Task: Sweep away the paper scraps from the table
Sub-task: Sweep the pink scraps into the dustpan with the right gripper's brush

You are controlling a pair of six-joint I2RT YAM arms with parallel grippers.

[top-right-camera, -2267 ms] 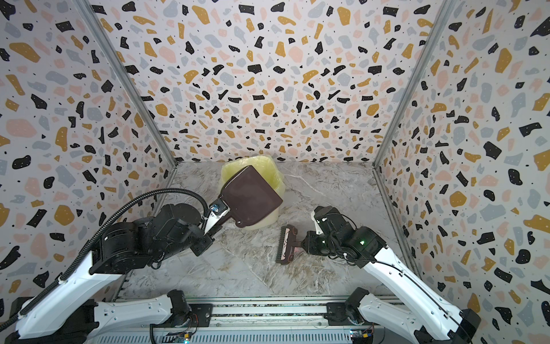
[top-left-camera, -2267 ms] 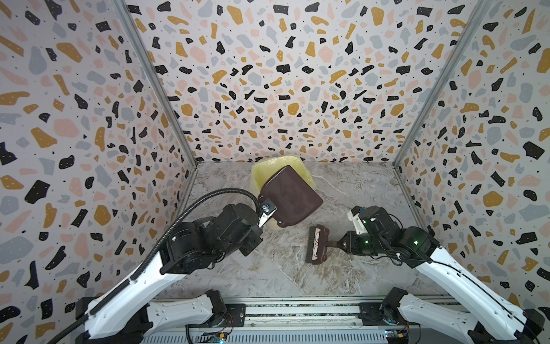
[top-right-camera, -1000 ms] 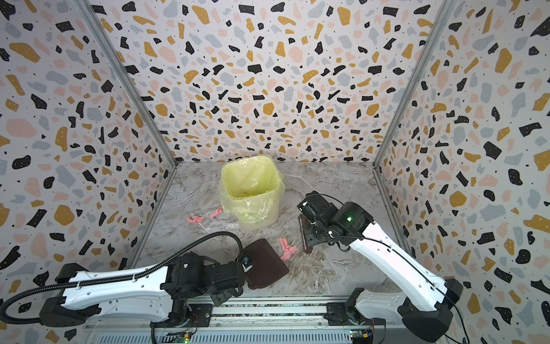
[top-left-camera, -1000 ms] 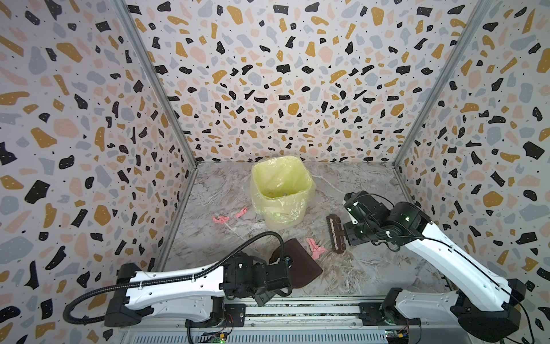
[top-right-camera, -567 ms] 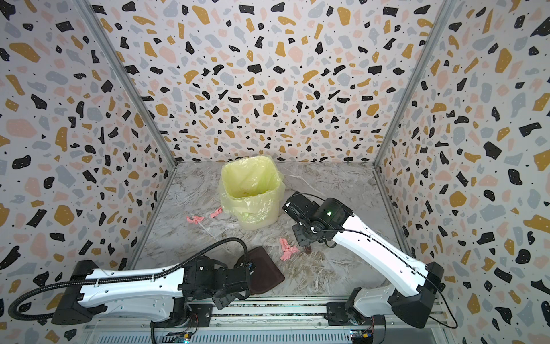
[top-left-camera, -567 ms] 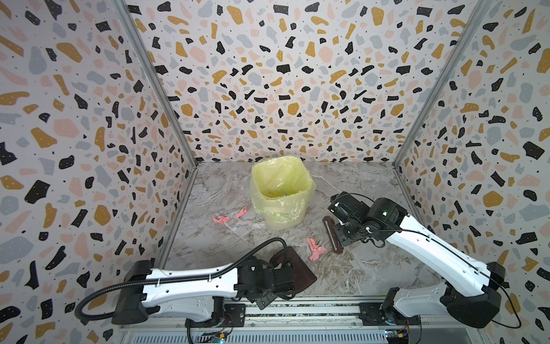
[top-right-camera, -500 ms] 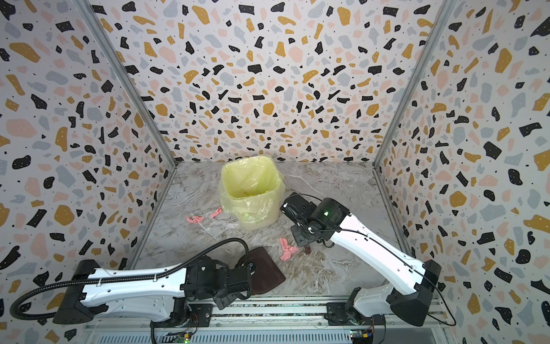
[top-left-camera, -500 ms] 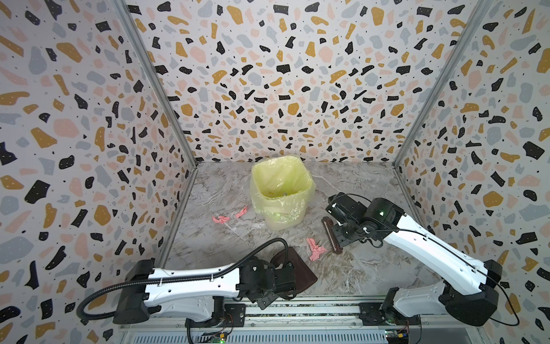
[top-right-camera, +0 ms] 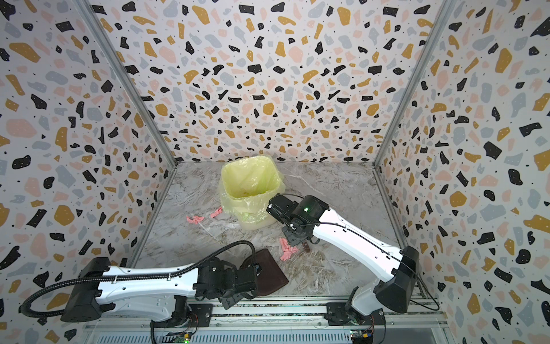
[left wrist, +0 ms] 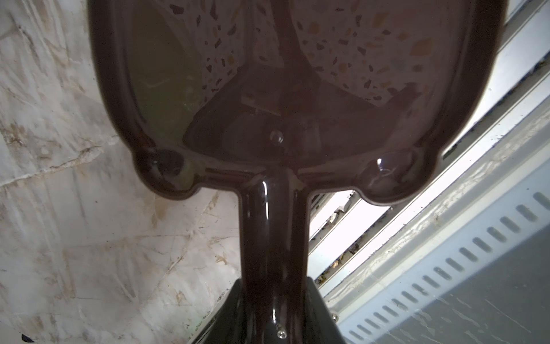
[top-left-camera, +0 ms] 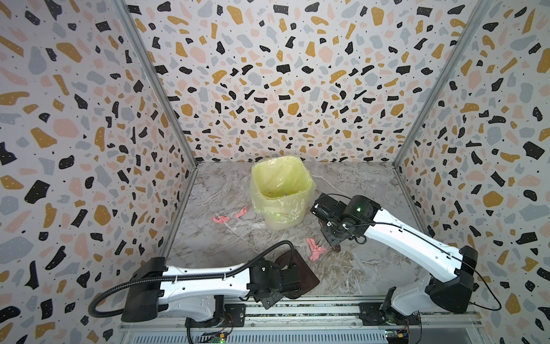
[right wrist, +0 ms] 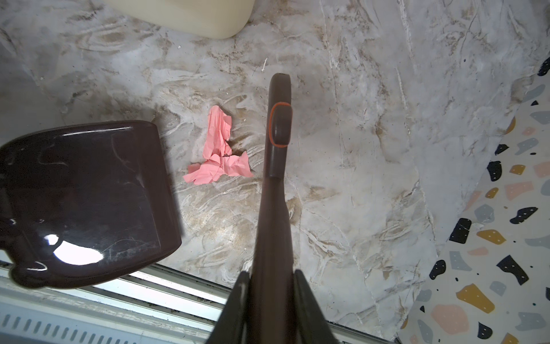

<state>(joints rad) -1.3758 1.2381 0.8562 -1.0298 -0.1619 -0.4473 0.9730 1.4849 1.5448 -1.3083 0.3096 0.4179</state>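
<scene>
Pink paper scraps lie on the marble table [top-left-camera: 208,247]: one crumpled cluster [top-left-camera: 315,249] [top-right-camera: 287,249] [right wrist: 220,152] near the front middle, two smaller bits [top-left-camera: 220,219] [top-left-camera: 241,212] left of the bin. My left gripper [top-left-camera: 285,281] [left wrist: 275,295] is shut on the handle of a brown dustpan [top-left-camera: 305,275] [top-right-camera: 272,275] [right wrist: 89,193], which lies low by the front edge, just left of the cluster. My right gripper [top-left-camera: 331,235] [right wrist: 270,283] is shut on a brown brush [right wrist: 276,143], its head down on the cluster's right side.
A cream bin with a yellow liner [top-left-camera: 281,193] [top-right-camera: 251,190] stands at the back middle, close behind my right wrist. Speckled walls close three sides. A metal rail [top-left-camera: 297,312] runs along the front edge under the dustpan's rear.
The dustpan came down from over the bin to the front edge of the table. The right arm has kept the brush near the pink cluster.
</scene>
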